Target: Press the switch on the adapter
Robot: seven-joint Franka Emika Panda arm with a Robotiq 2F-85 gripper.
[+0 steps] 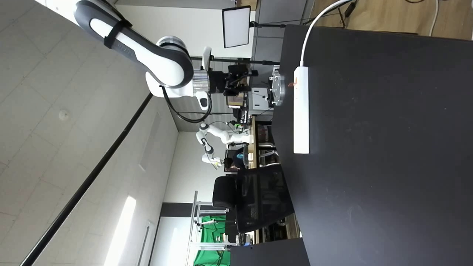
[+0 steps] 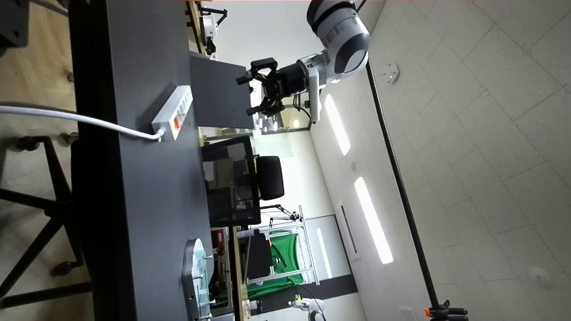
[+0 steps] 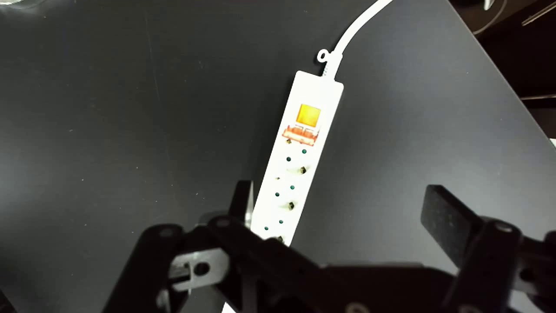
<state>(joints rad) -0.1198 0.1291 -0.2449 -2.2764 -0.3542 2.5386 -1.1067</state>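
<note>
Adapter [image 3: 295, 163] on dark table [image 1: 388, 147], fingers [image 3: 449, 224] spread wide, hanging well clear of it

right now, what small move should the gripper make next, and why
Probably close the gripper before lowering it: its fingers stand wide apart, while the orange-yellow switch on the adapter looks much smaller than the gap between them. Brought together, they would likely make a better pressing point.
</note>
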